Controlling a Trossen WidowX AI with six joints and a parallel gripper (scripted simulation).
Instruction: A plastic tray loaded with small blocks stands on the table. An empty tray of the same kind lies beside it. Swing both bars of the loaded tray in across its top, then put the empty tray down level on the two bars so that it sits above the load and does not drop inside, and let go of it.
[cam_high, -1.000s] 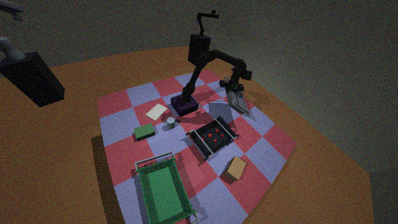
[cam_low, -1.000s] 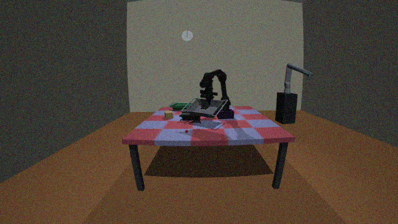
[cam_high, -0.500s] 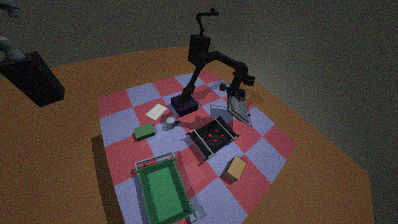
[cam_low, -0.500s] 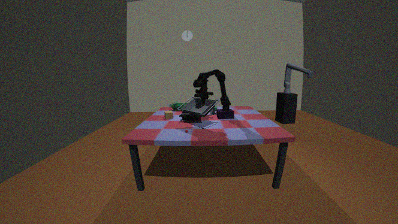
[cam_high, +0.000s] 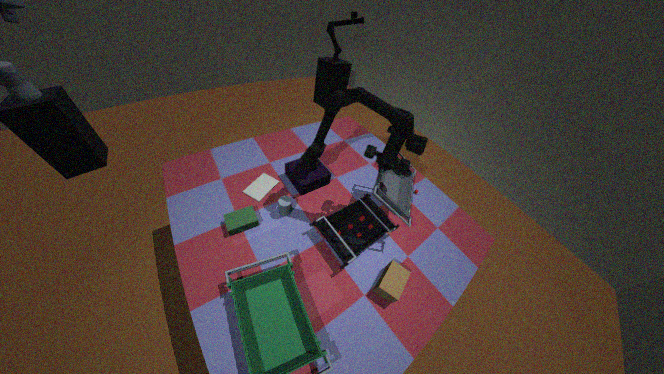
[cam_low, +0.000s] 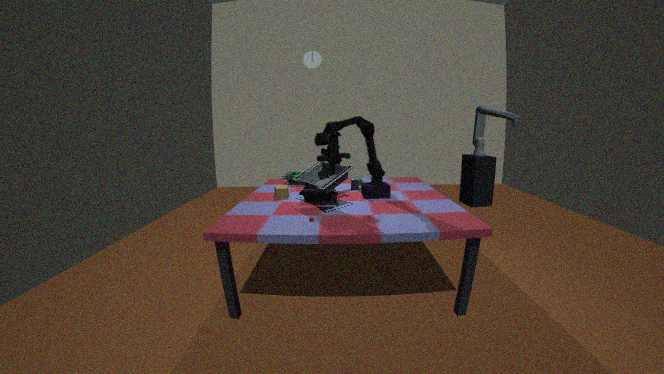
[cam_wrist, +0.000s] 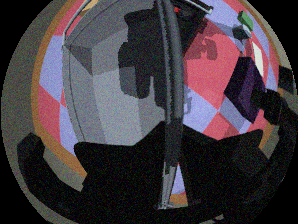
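The loaded black tray (cam_high: 367, 241) (cam_low: 320, 197) stands mid-table with several small red blocks (cam_high: 362, 218) inside. Its two wire bars, one on the left (cam_high: 339, 239) and one on the right (cam_high: 378, 211), lie across its top. My gripper (cam_high: 395, 166) (cam_low: 328, 171) (cam_wrist: 168, 125) is shut on a side wall of the empty grey tray (cam_high: 400, 194) (cam_low: 315, 178) (cam_wrist: 115, 105). The grey tray hangs clearly tilted in the air, above and beside the right end of the loaded tray in the top view. Whether the two trays touch cannot be told.
A large green tray (cam_high: 277, 320) (cam_low: 292, 176), a tan block (cam_high: 394, 280) (cam_low: 281, 191), a green block (cam_high: 241, 220), a grey cylinder (cam_high: 285, 205) and a white slab (cam_high: 261, 187) lie around. A loose red piece (cam_high: 415, 192) (cam_low: 311, 219) lies on the table beyond the grey tray.
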